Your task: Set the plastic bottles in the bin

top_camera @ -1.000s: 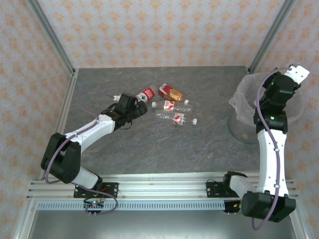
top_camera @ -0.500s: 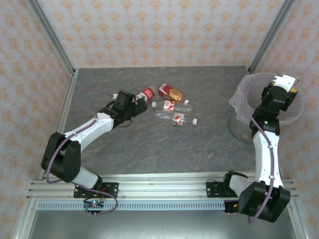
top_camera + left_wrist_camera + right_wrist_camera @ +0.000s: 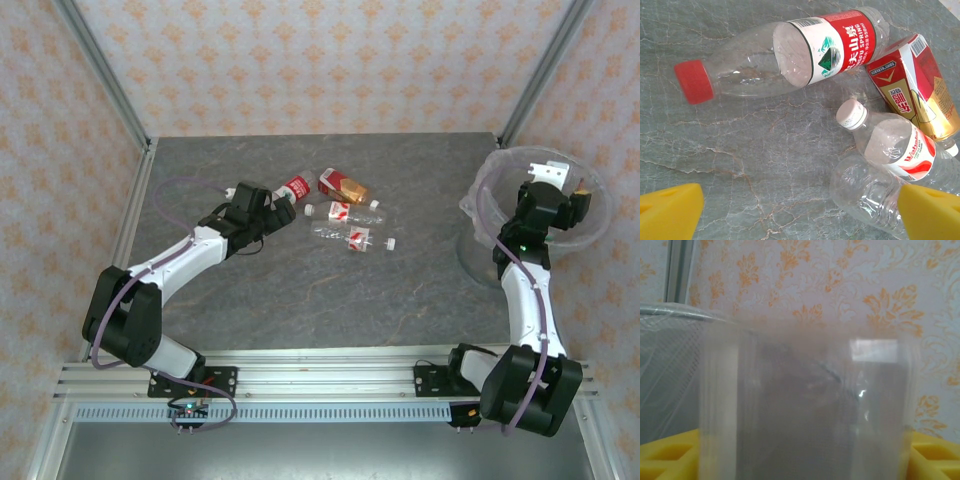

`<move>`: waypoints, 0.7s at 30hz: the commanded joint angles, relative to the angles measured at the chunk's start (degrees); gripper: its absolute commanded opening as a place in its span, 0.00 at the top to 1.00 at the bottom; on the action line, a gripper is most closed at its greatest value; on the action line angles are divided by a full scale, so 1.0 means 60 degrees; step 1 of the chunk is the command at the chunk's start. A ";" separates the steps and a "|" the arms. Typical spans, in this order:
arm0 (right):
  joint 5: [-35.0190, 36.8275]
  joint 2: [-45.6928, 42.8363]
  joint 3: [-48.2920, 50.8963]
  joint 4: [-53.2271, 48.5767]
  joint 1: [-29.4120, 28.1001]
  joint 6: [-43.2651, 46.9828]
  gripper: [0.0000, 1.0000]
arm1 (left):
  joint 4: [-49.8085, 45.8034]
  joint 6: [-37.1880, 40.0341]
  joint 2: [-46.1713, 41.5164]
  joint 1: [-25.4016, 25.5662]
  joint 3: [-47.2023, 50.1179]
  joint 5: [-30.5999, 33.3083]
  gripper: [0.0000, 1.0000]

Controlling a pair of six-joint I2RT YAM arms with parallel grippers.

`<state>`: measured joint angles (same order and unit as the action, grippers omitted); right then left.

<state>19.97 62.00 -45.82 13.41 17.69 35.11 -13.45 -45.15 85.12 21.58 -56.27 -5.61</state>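
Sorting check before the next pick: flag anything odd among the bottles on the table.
The red-and-gold container beside the red-capped bottle is boxy and opaque with creased edges, unlike the round see-through white-capped bottle next to it. Carton or squared bottle, I cannot tell. Nothing looks spilled.

Top view looks down from behind; wrist views sit close, left sharing its red-capped bottle [image 3: 790, 55].
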 commanded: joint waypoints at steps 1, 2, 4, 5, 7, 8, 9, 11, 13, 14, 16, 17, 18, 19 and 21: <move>0.0416 -0.0088 -0.0137 -0.0216 0.0047 -0.0266 0.21 | -0.0205 -0.0018 -0.0467 -0.0096 0.0054 0.0144 0.00; 0.0460 -0.0119 -0.0168 -0.0325 0.0046 -0.0418 0.19 | -0.0205 -0.0020 -0.0515 -0.0096 0.0088 0.0179 0.00; 0.0445 -0.0252 -0.0264 -0.0568 0.0054 -0.0729 0.17 | -0.0232 -0.0012 -0.0621 -0.0097 0.0156 0.0257 0.00; 0.0391 -0.0332 -0.0301 -0.0699 0.0040 -0.0878 0.17 | -0.0263 0.0011 -0.0658 -0.0100 0.0164 0.0305 0.00; 0.0128 -0.0598 -0.0451 -0.1144 0.0045 -0.1371 0.15 | -0.0352 0.0124 -0.0745 -0.0111 0.0139 0.0437 0.00; -0.0016 -0.0732 -0.0540 -0.1361 0.0048 -0.1658 0.14 | -0.0412 0.0189 -0.0773 -0.0122 0.0107 0.0510 0.00; -0.0195 -0.0917 -0.0650 -0.1683 0.0047 -0.2045 0.13 | -0.0500 0.0263 -0.0796 -0.0139 0.0059 0.0604 0.00; -0.0680 -0.1242 -0.0902 -0.2323 0.0048 -0.2859 0.10 | -0.0594 0.0385 -0.0877 -0.0195 -0.0001 0.0649 0.00; -0.1353 -0.1631 -0.1061 -0.2916 0.0027 -0.3628 0.01 | -0.0655 0.0516 -0.0983 -0.0214 0.0002 0.0776 0.00; -0.1649 -0.1781 -0.1104 -0.3107 0.0034 -0.3949 0.01 | -0.0707 0.0574 -0.1033 -0.0213 0.0003 0.0833 0.00; -0.2302 -0.2085 -0.1123 -0.3434 0.0032 -0.4552 0.01 | -0.0835 0.0729 -0.1144 -0.0229 0.0016 0.0981 0.00; -0.2528 -0.2179 -0.1123 -0.3548 0.0026 -0.4862 0.01 | -0.0881 0.0791 -0.1189 -0.0225 0.0033 0.1059 0.00; -0.2776 -0.2263 -0.1143 -0.3725 0.0025 -0.5193 0.01 | -0.0901 0.0878 -0.1239 -0.0229 0.0088 0.1100 0.00; -0.3030 -0.2315 -0.1190 -0.3944 0.0028 -0.5517 0.01 | -0.0846 0.0997 -0.1292 -0.0228 0.0156 0.1088 0.00; -0.3423 -0.2391 -0.1265 -0.4268 0.0022 -0.6093 0.01 | -0.0802 0.1196 -0.1376 -0.0238 0.0237 0.1066 0.00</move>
<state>5.74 47.86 -51.79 -6.35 17.69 7.05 -16.91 -41.01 78.85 20.58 -55.77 -1.41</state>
